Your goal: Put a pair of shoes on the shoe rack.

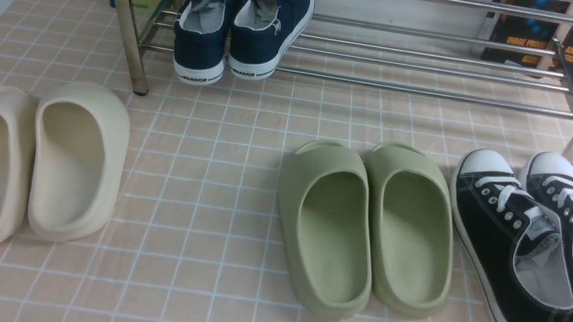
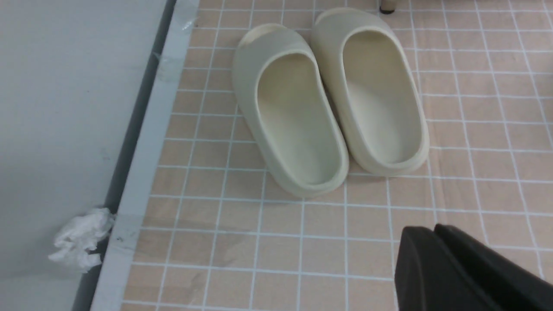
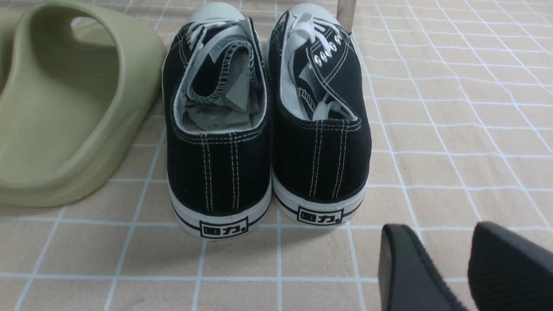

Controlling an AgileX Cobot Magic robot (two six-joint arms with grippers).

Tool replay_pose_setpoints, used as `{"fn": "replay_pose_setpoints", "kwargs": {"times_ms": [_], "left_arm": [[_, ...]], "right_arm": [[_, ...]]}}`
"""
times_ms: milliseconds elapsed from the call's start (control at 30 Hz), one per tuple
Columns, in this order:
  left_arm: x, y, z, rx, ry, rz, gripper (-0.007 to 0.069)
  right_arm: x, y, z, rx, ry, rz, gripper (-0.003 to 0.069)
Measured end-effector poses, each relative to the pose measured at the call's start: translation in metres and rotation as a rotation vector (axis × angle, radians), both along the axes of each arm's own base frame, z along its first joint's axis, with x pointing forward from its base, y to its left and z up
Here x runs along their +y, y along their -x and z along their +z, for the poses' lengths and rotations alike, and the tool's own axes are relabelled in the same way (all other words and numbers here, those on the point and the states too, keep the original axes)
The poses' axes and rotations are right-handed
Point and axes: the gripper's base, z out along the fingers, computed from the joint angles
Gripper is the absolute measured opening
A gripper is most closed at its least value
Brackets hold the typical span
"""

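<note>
Fig.: view partway through the shoe-racking task. The pair of shoes [image 1: 241, 23], navy canvas slip-ons w/ white soles, sits side by side on the lower bars of the shoe rack [image 1: 426, 62], toward its left end, heels out and overhanging the front bar a little, toes pointing to the wall. Paper stuffing shows in both openings. Neither arm shows in the front view and nothing is touching the pair.

Left gripper [image 2: 436, 242]: seen only in its wrist view, the dark fingers lie pressed together w/ no gap and nothing between them, i.e. clenched and empty, hanging over bare tiled mat near the cream slides [image 2: 332, 99]. Right gripper [image 3: 436, 259]: fingers apart w/ mat visible between, released and empty, just behind the heels of the black lace-up sneakers [image 3: 265, 116], which stand beside the green slides [image 3: 65, 108].

Status, as judged from these views: the placing of the navy pair looks done, since both shoes are on the rack and unheld. Still left to rack are the three pairs on the mat, besides perhaps nudging the heels further in so they rest fully on the bars. Other footwear sits on the mat in front of the rack; none is on it.
</note>
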Motion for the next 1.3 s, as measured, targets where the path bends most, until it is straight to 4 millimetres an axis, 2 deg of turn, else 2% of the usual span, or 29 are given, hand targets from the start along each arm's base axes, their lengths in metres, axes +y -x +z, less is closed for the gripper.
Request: {"fn": "replay_pose_setpoints", "kwargs": {"times_ms": [133, 267, 400, 467, 533, 700, 900, 1133, 1300], "left_arm": [[0.001, 0.003, -0.015, -0.117, -0.012, -0.033, 0.0037], [-0.003, 0.015, -0.053, -0.355, 0.024, -0.042, 0.0013], [-0.012, 0.015, -0.095, -0.509, 0.028, -0.012, 0.0012], [-0.014, 0.012, -0.106, -0.528, 0.029, 0.003, 0.0013], [-0.015, 0.003, -0.131, -0.521, 0.041, 0.040, 0.0013], [-0.012, -0.007, -0.174, -0.417, 0.040, 0.092, 0.0015], [-0.011, -0.010, -0.200, -0.339, 0.021, 0.089, 0.0015], [-0.014, -0.010, -0.212, -0.259, 0.027, 0.026, 0.0015], [-0.016, -0.010, -0.212, -0.256, 0.033, -0.016, 0.0015]], "right_arm": [[0.000, 0.000, 0.000, 0.000, 0.000, 0.000, 0.0237], [0.000, 0.000, 0.000, 0.000, 0.000, 0.000, 0.0237], [0.000, 0.000, 0.000, 0.000, 0.000, 0.000, 0.0237], [0.000, 0.000, 0.000, 0.000, 0.000, 0.000, 0.0237], [0.000, 0.000, 0.000, 0.000, 0.000, 0.000, 0.0237], [0.000, 0.000, 0.000, -0.001, 0.000, 0.000, 0.0237], [0.000, 0.000, 0.000, -0.001, 0.000, 0.000, 0.0237], [0.000, 0.000, 0.000, -0.001, 0.000, 0.000, 0.0237], [0.000, 0.000, 0.000, -0.001, 0.000, 0.000, 0.0237]]}}
